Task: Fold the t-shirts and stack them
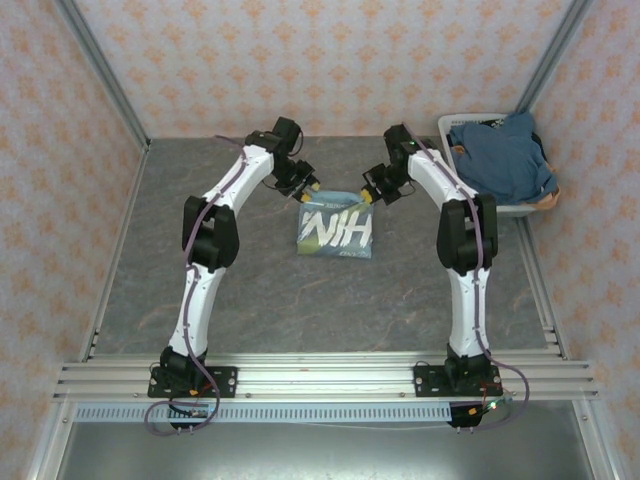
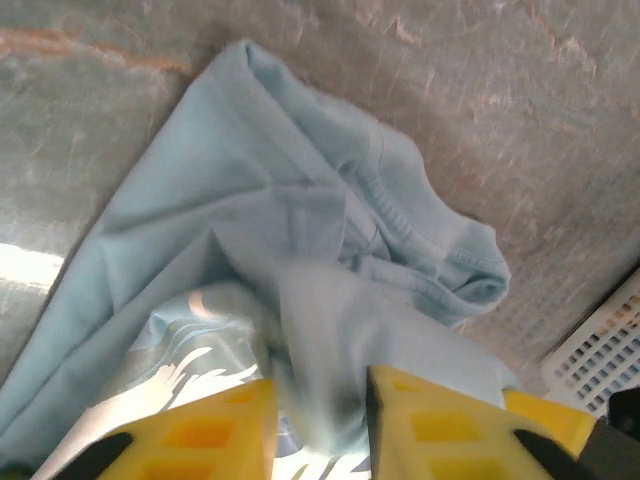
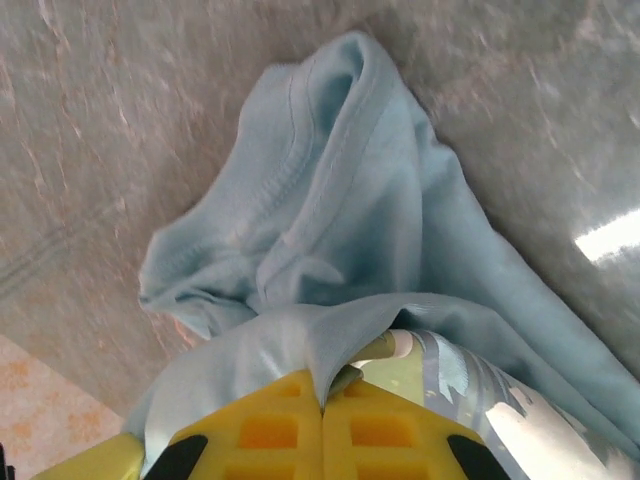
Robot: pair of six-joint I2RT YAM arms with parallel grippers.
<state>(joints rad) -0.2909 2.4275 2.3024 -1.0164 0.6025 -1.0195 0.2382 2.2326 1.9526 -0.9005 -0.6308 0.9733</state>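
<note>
**The light-blue t-shirt [image 1: 336,232] loose on one side, pinched on the other**

The left claw [image 1: 312,188] [image 2: 320,400] stands narrowly parted. A fold of the light-blue t-shirt [image 2: 250,230] lies in the gap between its yellow fingers [image 2: 230,430], and whether they press it cannot be told. The shirt rests folded on the counter [image 1: 250,290], between the two claws and just nearer than them, white letters up. The right claw [image 1: 370,193] [image 3: 322,395] is closed tight on a fold of the same shirt [image 3: 330,200]. Well to the right of that claw, slate-blue t-shirts [image 1: 505,155] are heaped in a white basket [image 1: 500,210].
</note>
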